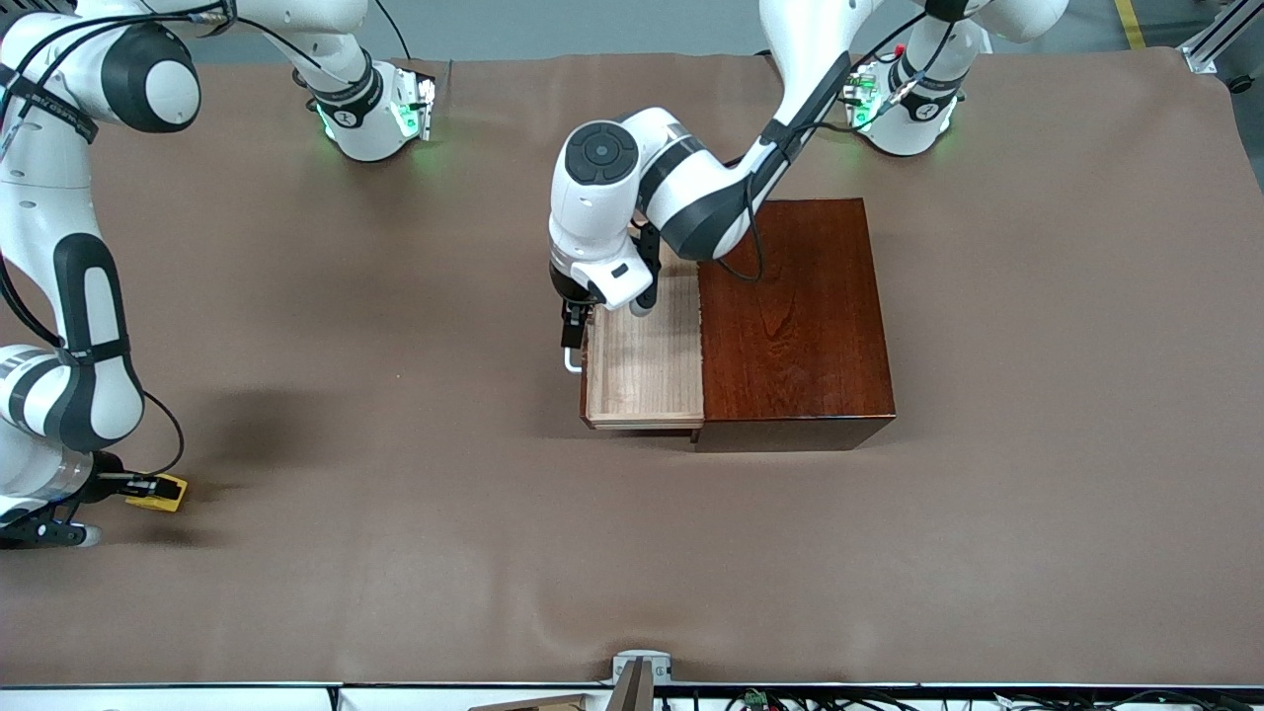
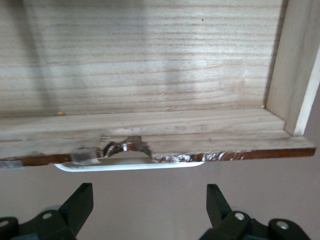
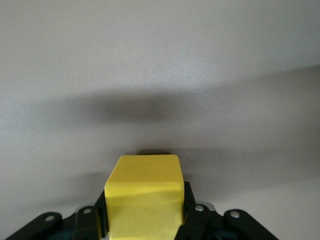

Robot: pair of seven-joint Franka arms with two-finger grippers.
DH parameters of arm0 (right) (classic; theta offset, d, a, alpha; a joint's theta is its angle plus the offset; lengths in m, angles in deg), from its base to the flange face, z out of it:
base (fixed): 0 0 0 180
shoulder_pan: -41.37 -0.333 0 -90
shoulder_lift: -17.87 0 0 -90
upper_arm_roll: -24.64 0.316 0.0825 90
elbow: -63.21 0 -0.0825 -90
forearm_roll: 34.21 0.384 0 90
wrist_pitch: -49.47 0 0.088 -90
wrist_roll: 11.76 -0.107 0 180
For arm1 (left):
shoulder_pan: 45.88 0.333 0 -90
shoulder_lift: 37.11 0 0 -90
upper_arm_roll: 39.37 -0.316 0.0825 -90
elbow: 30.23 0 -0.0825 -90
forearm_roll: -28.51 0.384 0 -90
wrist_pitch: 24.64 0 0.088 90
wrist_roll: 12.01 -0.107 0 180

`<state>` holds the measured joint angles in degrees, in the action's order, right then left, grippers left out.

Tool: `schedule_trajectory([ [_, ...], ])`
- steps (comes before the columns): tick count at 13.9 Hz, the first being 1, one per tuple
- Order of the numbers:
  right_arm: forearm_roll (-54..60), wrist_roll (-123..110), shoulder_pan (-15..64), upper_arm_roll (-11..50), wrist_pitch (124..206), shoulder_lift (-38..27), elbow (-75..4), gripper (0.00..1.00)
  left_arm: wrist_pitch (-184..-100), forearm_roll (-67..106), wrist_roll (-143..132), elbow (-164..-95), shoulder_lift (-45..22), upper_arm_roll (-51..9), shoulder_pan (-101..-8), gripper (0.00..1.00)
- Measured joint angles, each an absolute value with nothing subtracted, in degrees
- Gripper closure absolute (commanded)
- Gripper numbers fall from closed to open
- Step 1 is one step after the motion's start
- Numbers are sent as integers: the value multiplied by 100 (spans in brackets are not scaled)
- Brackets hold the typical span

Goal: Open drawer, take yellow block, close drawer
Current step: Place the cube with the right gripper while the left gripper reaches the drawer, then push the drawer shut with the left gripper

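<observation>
The drawer point(image 1: 642, 360) stands pulled out of the glossy mahogany box point(image 1: 795, 316), and its light-wood tray is bare inside. Its white handle point(image 1: 571, 360) faces the right arm's end of the table. My left gripper point(image 1: 573, 331) hovers at the handle, open. In the left wrist view its fingertips point(image 2: 80, 202) stand wide apart just short of the handle point(image 2: 130, 166), with the tray point(image 2: 150, 60) past it. My right gripper point(image 1: 146, 488) is shut on the yellow block point(image 1: 163, 491), low over the cloth at the right arm's end. The block point(image 3: 142, 197) fills the jaws of the right gripper point(image 3: 143, 220).
A brown cloth point(image 1: 395, 553) covers the whole table. The arm bases point(image 1: 370, 114) stand along the table edge farthest from the front camera. A small metal fitting point(image 1: 637, 676) sits at the nearest edge.
</observation>
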<state>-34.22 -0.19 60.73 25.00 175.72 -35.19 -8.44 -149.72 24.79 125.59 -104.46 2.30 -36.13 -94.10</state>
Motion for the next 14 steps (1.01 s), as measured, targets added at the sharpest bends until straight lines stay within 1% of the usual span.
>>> schedule_trajectory([
  [1, -3422, -21, 6073, 2501, 17572, -3521, -844, 31, -15043, 2479, 12724, -10443, 261, -3636, -9412, 0],
  [2, -3422, -23, 6073, 2501, 17572, -3524, -844, 6, -15062, 2479, 12808, -10435, 293, -3667, -9416, 0],
  [3, -3422, -26, 6073, 2501, 17572, -3530, -844, 0, -15065, 2479, 12835, -10425, 327, -3685, -9419, 0],
  [9, -3422, -31, 6057, 2517, 17492, -3451, -739, 0, -15049, 2479, 12782, -10418, 511, -3699, -9630, 0],
  [11, -3422, -31, 6025, 2532, 16882, -3235, -643, 0, -14998, 2517, 12746, -10418, 531, -3704, -9651, 0],
  [14, -3422, -32, 5978, 2538, 15684, -2669, -589, 0, -14756, 2878, 12747, -10414, 532, -3703, -9714, 0],
])
